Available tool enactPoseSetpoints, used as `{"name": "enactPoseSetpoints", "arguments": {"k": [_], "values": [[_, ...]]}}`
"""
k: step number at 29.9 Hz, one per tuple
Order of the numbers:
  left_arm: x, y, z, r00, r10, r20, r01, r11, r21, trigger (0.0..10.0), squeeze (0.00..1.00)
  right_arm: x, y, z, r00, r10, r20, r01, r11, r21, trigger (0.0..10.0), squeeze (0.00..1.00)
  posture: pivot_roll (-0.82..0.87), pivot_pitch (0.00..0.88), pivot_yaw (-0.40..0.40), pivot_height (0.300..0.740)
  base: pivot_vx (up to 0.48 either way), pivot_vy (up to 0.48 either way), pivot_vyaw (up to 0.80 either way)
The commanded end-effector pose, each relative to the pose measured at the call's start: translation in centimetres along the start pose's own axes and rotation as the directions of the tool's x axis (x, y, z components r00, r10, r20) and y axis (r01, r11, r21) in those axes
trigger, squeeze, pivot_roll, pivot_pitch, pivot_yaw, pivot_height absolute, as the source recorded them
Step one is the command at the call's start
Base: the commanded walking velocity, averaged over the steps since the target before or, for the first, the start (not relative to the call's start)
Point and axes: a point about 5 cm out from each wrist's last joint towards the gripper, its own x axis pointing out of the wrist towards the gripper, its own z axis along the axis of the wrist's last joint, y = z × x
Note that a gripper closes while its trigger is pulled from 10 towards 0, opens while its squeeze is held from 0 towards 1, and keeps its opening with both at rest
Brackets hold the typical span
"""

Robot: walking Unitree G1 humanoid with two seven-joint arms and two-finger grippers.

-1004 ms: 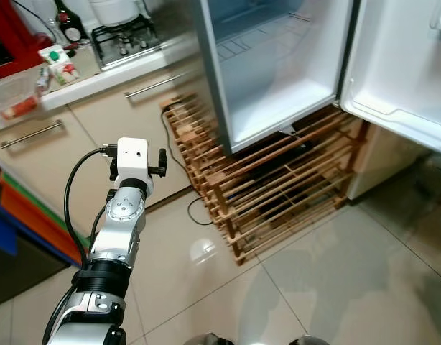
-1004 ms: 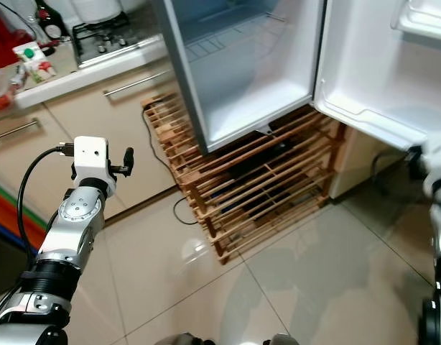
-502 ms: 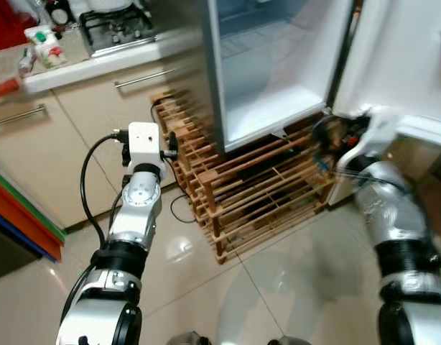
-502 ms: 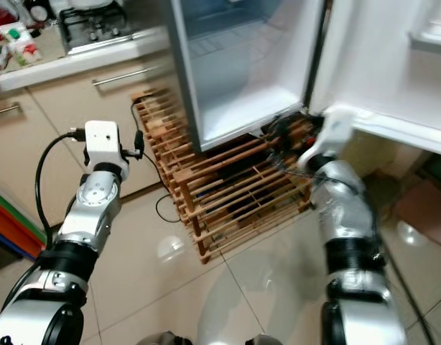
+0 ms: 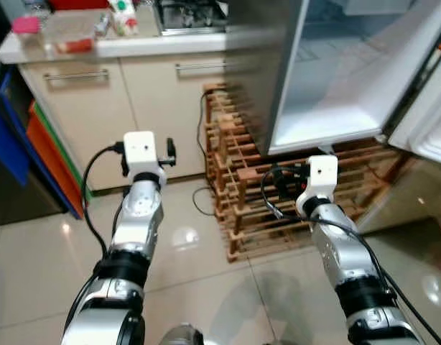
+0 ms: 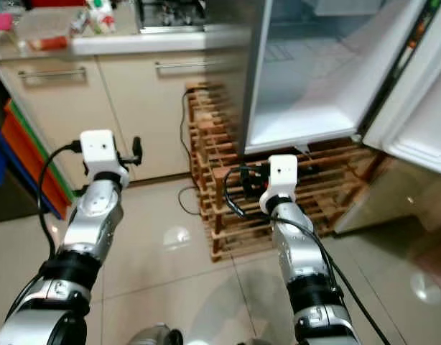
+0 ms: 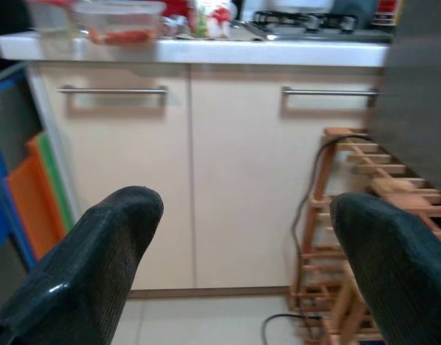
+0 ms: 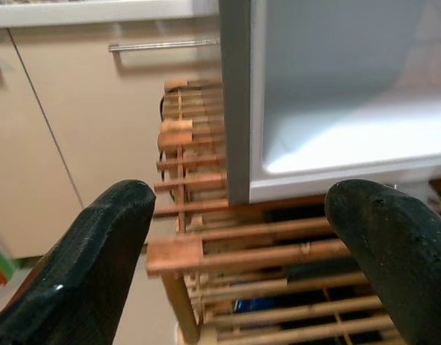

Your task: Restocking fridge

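Wrist views show left pincer (image 7: 242, 237) and right pincer (image 8: 238, 244) released, the right one facing the open fridge (image 5: 335, 93)

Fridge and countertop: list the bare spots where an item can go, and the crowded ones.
The open white fridge compartment has a bare floor, bordered by its grey side wall and the open door. The pale countertop is crowded at its left end with a clear plastic tub and cartons, and the gas hob takes the stretch beside the fridge.
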Motion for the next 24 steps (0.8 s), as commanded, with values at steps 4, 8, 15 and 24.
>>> {"name": "enactPoseSetpoints", "arguments": {"k": [4,8,15,24], "values": [[-0.5,-0.4,0.0,0.999,-0.038,0.016,0.038,0.999,0.027,10.0,0.0,0.3,-0.9,0.6,0.999,-0.036,0.029,0.036,0.999,-0.016,10.0,0.0,0.0,0.0,-0.034,0.74,0.0,0.0,0.67],[-1.1,-0.9,0.1,0.998,-0.053,0.038,0.054,0.999,-0.009,10.0,0.0,0.5,-0.6,0.6,0.999,-0.008,0.034,0.01,0.999,-0.051,10.0,0.0,0.0,0.0,-0.036,0.74,0.0,0.0,0.67],[-1.1,-0.3,0.5,0.999,-0.019,0.051,0.018,1.0,0.02,10.0,0.0,-0.1,0.9,-0.1,0.998,0.039,0.043,-0.037,0.998,-0.058,10.0,0.0,-0.02,0.0,-0.021,0.74,0.434,0.0,0.1],[-0.7,-0.1,1.7,0.996,-0.011,0.088,0.01,1.0,0.014,10.0,0.0,-0.6,0.6,0.0,0.996,0.041,0.084,-0.033,0.996,-0.088,10.0,0.0,-0.02,0.0,-0.003,0.74,0.43,0.108,0.0]]}}
